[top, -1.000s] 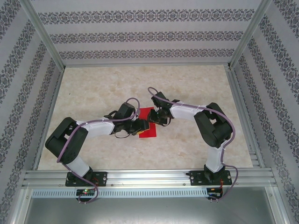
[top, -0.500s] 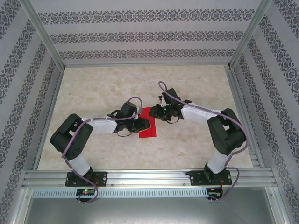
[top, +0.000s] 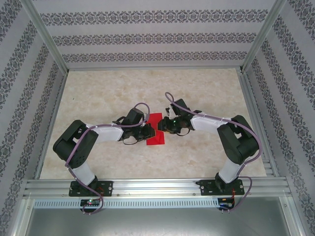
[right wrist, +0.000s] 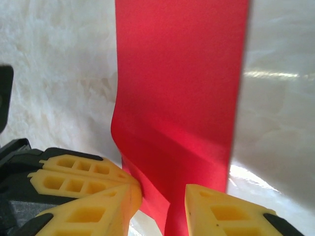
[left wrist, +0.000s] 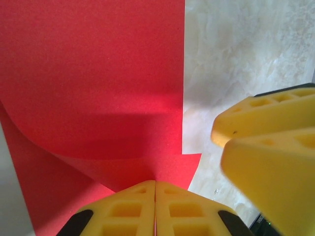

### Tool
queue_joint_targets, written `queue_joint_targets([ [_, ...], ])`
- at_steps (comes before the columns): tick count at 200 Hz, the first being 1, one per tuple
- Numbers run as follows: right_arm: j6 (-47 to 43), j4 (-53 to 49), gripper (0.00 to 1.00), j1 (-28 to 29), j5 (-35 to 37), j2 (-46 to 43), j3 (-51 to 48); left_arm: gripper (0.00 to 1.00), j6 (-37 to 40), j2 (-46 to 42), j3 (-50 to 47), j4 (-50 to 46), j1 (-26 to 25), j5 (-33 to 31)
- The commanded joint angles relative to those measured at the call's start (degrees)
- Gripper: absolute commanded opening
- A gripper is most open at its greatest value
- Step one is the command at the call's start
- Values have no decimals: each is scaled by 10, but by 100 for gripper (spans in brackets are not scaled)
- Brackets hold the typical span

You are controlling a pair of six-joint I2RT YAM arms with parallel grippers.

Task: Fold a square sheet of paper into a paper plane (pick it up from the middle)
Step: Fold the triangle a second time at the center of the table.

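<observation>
From above, the square sheet of paper [top: 156,140] lies near the middle of the pale marbled desk [top: 108,88], with both arms reaching in toward it. The left claw [top: 149,131] is at the sheet's left side and the right claw [top: 162,129] at its right, so the two nearly meet over the red. From up here I cannot tell how either claw is set.

From the left wrist, the left claw [left wrist: 155,184] has its yellow fingers pressed together with no gap, pinching the near edge of the square sheet of paper [left wrist: 98,73]. The paper curls up off the desk [left wrist: 236,49] and bends into that pinch, while the rest of it lies flat further out. The right claw [left wrist: 221,145] pokes in from the right, just beside the sheet's edge.

From the right wrist, the right claw [right wrist: 163,191] has its fingers spread, with the near end of the square sheet of paper [right wrist: 182,73] running down into the gap between them. The paper buckles there and lifts off the desk [right wrist: 59,59]. The left claw [right wrist: 129,178] comes in from the left, fingers together, touching the sheet's buckled edge right beside the right claw's finger.
</observation>
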Motion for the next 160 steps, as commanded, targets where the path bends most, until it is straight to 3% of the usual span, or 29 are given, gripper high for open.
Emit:
queue_joint_targets([
  [1, -19, -2, 34, 12, -10, 19, 17, 8, 8, -9, -5, 6, -9, -10],
  [72, -32, -20, 31, 14, -1, 19, 17, 4, 9, -17, -8, 3, -9, -11],
  [118, -37, -14, 30, 17, -31, 32, 25, 2, 9, -19, -7, 3, -10, -10],
  [160, -33, -7, 19, 19, -32, 44, 30, 1, 10, -23, -5, -2, -9, -12],
])
